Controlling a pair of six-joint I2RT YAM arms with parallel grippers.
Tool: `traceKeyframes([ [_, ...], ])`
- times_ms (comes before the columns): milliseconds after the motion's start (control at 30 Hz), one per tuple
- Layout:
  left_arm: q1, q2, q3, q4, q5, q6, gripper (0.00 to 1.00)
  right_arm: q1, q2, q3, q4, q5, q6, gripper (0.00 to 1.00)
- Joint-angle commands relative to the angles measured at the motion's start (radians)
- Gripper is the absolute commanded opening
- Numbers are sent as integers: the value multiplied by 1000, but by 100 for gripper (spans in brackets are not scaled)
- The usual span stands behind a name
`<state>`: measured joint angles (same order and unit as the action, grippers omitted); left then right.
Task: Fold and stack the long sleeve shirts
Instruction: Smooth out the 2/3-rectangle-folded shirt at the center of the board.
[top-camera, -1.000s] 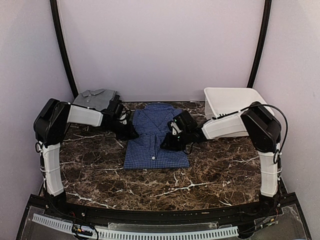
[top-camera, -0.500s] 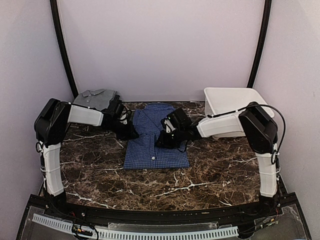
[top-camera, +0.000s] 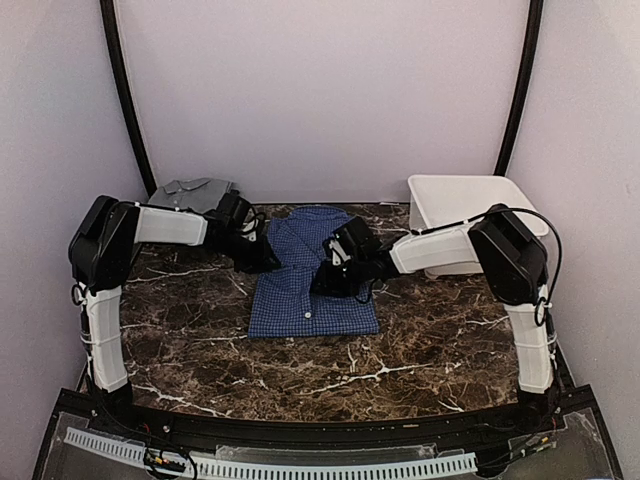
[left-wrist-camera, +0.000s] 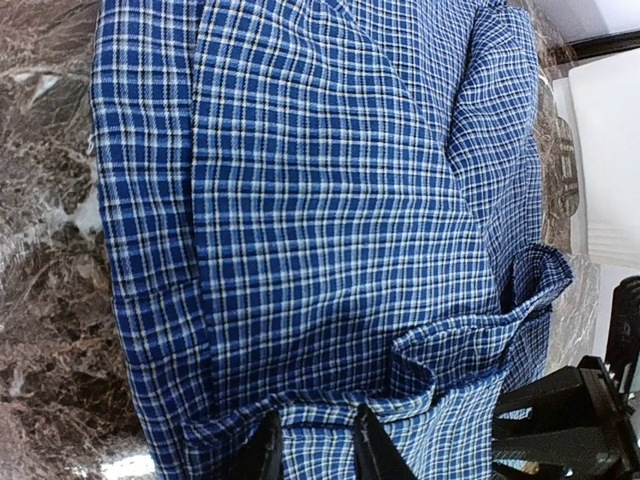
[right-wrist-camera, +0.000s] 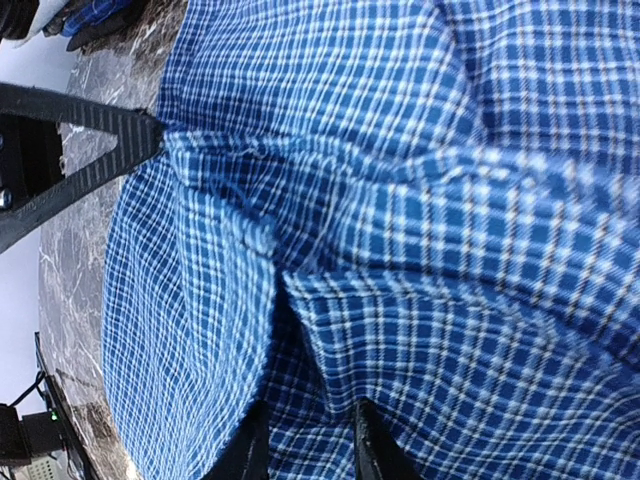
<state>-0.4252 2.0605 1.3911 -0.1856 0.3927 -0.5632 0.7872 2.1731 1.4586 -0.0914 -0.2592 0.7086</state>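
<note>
The blue checked long sleeve shirt (top-camera: 300, 300) lies partly folded in the middle of the marble table, collar toward the back. My left gripper (top-camera: 266, 262) is at its upper left edge. In the left wrist view its fingers (left-wrist-camera: 313, 450) are part open over a raised fold of the checked cloth (left-wrist-camera: 330, 200). My right gripper (top-camera: 324, 282) reaches over the shirt's right half and is part open over a bunched ridge of the cloth (right-wrist-camera: 420, 250). The grey long sleeve shirt (top-camera: 190, 192) lies folded at the back left corner.
A white plastic tub (top-camera: 460, 200) stands at the back right, behind the right arm. Bare dark marble table (top-camera: 330, 375) stretches in front of the shirt. The right gripper's black frame (left-wrist-camera: 575, 420) shows close by in the left wrist view.
The right gripper has slid left across the blue shirt, drawing cloth toward its middle. The left gripper has shifted slightly toward the back along the shirt's left edge.
</note>
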Motion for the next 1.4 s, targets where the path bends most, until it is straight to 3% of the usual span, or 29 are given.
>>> traceKeyframes([
  [0, -12, -93, 29, -55, -50, 36, 26, -39, -39, 44, -14, 40, 3, 26],
  [267, -31, -199, 32, -91, -103, 54, 30, -66, 65, 166, -40, 6, 6, 17],
  [467, -73, -246, -12, -95, -32, 41, 27, -85, 127, 225, -48, -5, 4, 13],
  [700, -178, -216, -70, -33, 145, 24, 22, -138, 161, 262, -35, -23, -36, 15],
  [900, -210, -94, -68, 83, 185, -33, 21, -151, 133, 341, -105, -20, -111, 26],
  [1200, -211, 93, 46, 122, 117, -57, 20, -151, -42, 210, -153, 79, -182, 32],
  [1367, -211, 117, 66, 113, 113, -54, 20, -151, -112, 88, -148, 120, -213, 32],
])
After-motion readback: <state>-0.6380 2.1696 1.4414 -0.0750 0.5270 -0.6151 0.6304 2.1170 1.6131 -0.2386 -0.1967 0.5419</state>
